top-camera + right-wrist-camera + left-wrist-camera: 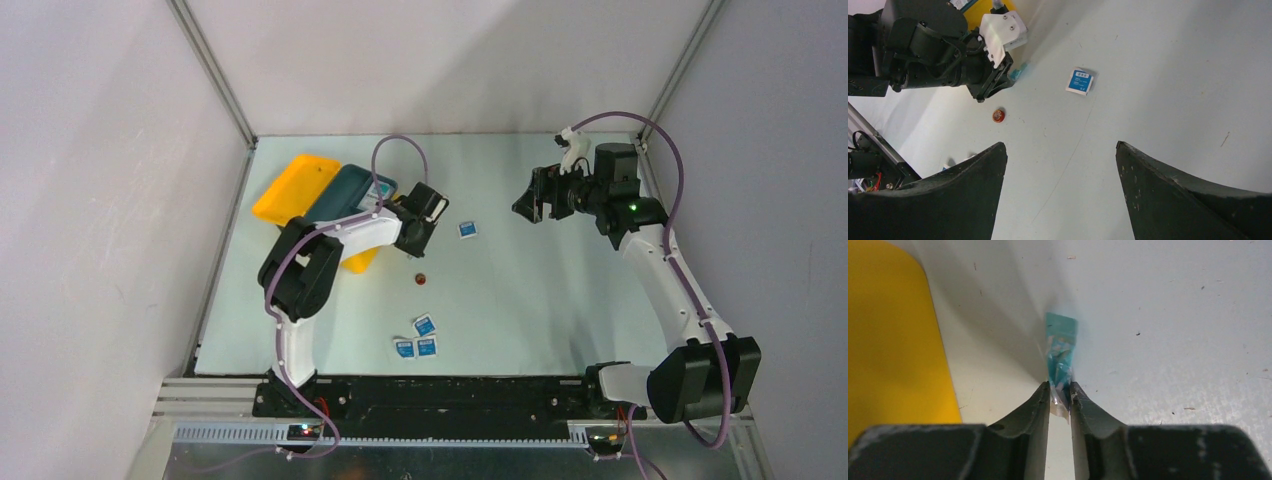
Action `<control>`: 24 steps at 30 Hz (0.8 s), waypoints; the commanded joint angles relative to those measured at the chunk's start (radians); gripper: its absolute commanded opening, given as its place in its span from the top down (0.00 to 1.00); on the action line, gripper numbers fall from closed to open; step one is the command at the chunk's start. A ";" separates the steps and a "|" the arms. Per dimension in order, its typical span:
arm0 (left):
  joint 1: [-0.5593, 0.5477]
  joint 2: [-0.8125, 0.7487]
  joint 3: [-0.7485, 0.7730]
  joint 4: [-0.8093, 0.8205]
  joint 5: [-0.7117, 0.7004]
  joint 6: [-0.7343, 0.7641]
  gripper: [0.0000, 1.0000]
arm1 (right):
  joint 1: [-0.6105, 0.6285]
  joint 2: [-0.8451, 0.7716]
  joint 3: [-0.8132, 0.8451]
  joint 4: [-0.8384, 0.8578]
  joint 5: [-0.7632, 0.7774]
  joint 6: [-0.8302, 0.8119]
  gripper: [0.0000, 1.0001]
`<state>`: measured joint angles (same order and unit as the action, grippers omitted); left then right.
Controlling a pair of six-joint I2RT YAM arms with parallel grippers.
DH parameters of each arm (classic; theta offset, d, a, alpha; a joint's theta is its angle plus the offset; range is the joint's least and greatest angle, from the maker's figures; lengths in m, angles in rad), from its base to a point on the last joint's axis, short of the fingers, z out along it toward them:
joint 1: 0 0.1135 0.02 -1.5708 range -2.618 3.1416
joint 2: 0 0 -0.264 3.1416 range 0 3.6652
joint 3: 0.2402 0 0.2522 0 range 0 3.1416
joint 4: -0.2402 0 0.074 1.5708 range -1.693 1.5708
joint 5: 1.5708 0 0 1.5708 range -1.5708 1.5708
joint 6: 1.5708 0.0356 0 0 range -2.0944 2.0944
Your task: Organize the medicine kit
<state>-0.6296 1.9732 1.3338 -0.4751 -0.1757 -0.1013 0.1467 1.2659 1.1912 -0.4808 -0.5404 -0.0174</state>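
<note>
While the yellow medicine kit [296, 184] lies at the far left of the table [560, 300], slanting toward the left wall, the left gripper [418, 236] hangs just beside its right end, apart from it; from the left wrist the kit's yellow plastic [893, 340] fills the left side, and the jaws are pinched on the lower end of a small teal packet [1060, 347], which stands up between the fingertips above the table. The right gripper [528, 205] hovers well apart over the far right, its jaws spread wide with nothing between them. A dark teal tray [350, 190] rests across the kit's middle; the left arm crosses over both and hides part of them. A blue-and-white sachet [467, 229] lies between the two grippers; a small red disc [421, 279] sits nearer; three more sachets [420, 340] cluster by the near edge. The table is pale and lightly scuffed; plain light walls [100, 200] enclose it on three sides.
</note>
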 commanded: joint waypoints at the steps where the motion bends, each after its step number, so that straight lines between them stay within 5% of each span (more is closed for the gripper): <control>1: 0.001 -0.039 0.006 -0.023 0.021 0.038 0.76 | -0.006 -0.009 0.002 0.033 -0.020 0.013 0.16; 11: 0.000 -0.379 -0.084 -0.048 0.290 0.185 0.91 | -0.010 0.002 0.002 0.046 -0.017 0.013 0.17; 18: 0.024 -0.600 -0.100 -0.106 0.126 0.271 0.91 | -0.015 0.004 0.002 0.051 -0.024 0.013 0.17; 24: 0.166 -0.595 -0.081 -0.205 0.070 0.268 0.91 | -0.016 0.001 0.002 0.043 -0.029 0.012 0.17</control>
<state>-0.5507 1.3491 1.2396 -0.5819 -0.0444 0.1413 0.1352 1.2697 1.1912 -0.4721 -0.5507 -0.0170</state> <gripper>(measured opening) 0.094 0.838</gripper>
